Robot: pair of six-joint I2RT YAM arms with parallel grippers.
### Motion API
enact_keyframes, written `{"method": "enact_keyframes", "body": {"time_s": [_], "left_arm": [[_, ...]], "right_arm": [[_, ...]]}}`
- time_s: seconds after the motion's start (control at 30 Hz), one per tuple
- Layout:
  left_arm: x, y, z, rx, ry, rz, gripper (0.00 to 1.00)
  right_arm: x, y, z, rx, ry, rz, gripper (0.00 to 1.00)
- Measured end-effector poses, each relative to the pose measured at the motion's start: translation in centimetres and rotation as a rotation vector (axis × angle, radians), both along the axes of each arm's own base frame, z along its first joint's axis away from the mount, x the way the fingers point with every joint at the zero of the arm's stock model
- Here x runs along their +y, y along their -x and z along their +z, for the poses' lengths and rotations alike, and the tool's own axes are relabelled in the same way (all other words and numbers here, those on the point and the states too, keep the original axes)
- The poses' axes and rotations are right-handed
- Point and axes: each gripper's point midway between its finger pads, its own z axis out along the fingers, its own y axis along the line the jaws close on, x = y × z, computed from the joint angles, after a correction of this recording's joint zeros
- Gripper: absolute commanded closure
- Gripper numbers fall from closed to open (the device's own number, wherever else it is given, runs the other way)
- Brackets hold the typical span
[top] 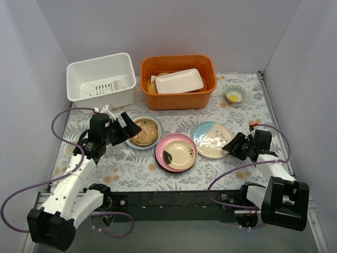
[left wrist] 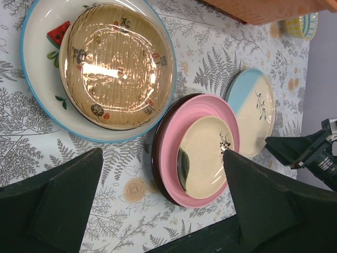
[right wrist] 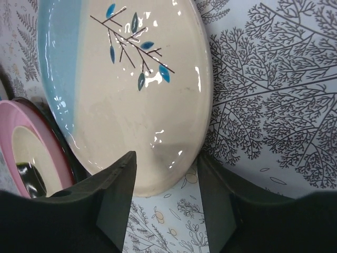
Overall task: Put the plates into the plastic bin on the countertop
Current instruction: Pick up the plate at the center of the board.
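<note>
Three plate groups lie on the countertop (top: pixel 126 163). An amber-brown plate (top: pixel 145 132) sits on a white blue-rimmed plate (left wrist: pixel 37 79) with red marks. A cream plate (top: pixel 177 152) rests on a pink plate, on a dark plate (left wrist: pixel 156 158). A pale blue-and-cream plate (top: pixel 212 139) lies to the right. The white plastic bin (top: pixel 100 79) stands empty at the back left. My left gripper (top: pixel 126 123) is open and empty beside the amber plate (left wrist: pixel 116 63). My right gripper (top: pixel 230 146) is open, its jaws either side of the near edge of the blue-and-cream plate (right wrist: pixel 121 79).
An orange tub (top: pixel 179 81) holding a white rectangular dish (top: pixel 179 80) stands right of the bin. A small yellow-centred bowl (top: pixel 235 94) sits at the back right. Grey walls enclose the countertop on three sides.
</note>
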Motion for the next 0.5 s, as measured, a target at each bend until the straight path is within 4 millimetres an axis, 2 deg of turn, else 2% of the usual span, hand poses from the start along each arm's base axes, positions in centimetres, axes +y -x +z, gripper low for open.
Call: {"method": "enact_keyframes", "body": {"time_s": [0.23, 0.5], "left_arm": [[-0.5, 0.1, 0.6, -0.017, 0.032, -0.016, 0.02], [-0.8, 0.5, 0.2, -0.005, 0.053, -0.023, 0.02]], "right_arm": [[-0.2, -0.8, -0.4, -0.031, -0.012, -0.019, 0.54], [-0.3, -1.4, -0.9, -0.050, -0.021, -0.037, 0.55]]}}
